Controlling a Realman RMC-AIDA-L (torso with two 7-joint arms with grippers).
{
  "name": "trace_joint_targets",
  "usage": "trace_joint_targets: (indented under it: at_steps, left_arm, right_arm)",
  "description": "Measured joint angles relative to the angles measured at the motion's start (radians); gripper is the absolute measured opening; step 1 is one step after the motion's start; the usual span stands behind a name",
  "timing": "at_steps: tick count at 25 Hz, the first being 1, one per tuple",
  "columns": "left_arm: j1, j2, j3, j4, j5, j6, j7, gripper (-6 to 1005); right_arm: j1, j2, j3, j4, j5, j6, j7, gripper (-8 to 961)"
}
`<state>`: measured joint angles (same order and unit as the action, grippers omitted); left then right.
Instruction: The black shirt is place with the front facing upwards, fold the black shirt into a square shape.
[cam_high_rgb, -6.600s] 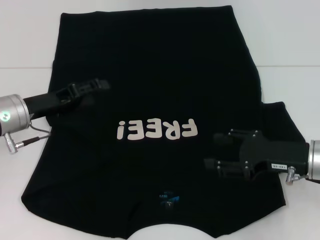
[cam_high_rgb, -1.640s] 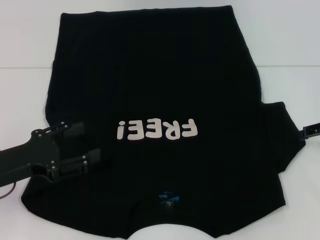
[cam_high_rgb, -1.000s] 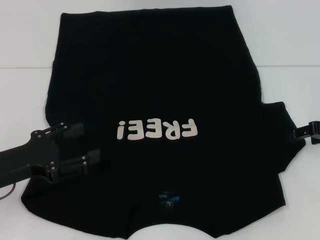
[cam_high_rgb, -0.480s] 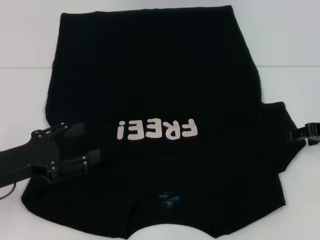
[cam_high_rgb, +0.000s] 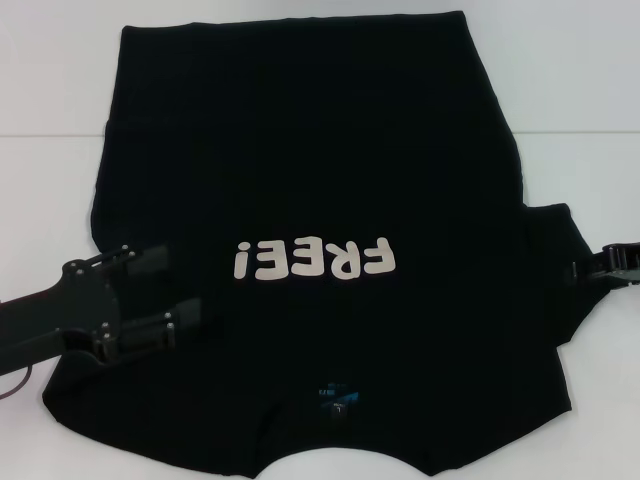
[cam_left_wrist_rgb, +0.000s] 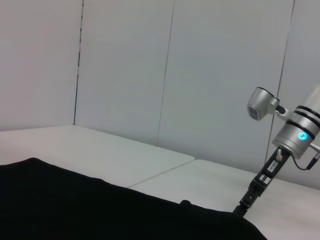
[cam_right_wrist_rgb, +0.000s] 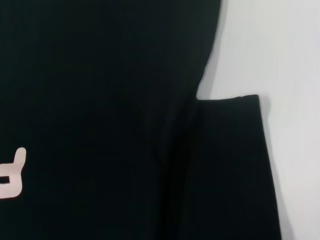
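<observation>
Two white tabletops (cam_high_rgb: 60, 90) meet under black shirt (cam_high_rgb: 300, 180); left gripper (cam_high_rgb: 175, 290) gapes empty, right gripper (cam_high_rgb: 590, 270) perhaps unreadable.

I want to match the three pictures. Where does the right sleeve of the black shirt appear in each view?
Head view: right sleeve at right edge, by the right gripper.
Left wrist view: a low bump by that gripper.
Right wrist view: squared flap.
Shared landmark: white table.

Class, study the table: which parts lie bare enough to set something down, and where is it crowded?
Bare white table flanks the printed black cotton shirt on both sides and shows along its far hem. It is crowded near the sleeves: the left gripper with open fingers over one, the right gripper at the other.
</observation>
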<state>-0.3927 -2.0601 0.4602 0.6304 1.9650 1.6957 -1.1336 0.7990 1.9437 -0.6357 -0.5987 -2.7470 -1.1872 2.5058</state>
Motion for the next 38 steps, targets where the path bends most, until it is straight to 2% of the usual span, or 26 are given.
trace_joint_targets:
  at_steps: [13,22,38]
  left_arm:
    - [-0.001,0.0,0.0,-0.002,0.0,-0.001,0.0,843]
    - [-0.002,0.0,0.0,-0.01,0.0,-0.002,0.0,843]
    - [-0.002,0.0,-0.002,-0.011,0.0,-0.002,0.0,843]
  right_arm:
    - [0.004,0.001,-0.01,0.005,0.035,-0.008,-0.015,758]
    - [-0.012,-0.012,-0.01,-0.004,0.03,-0.001,-0.016,758]
    - [-0.006,-0.004,-0.036,0.017,0.029,0.037,-0.024,757]
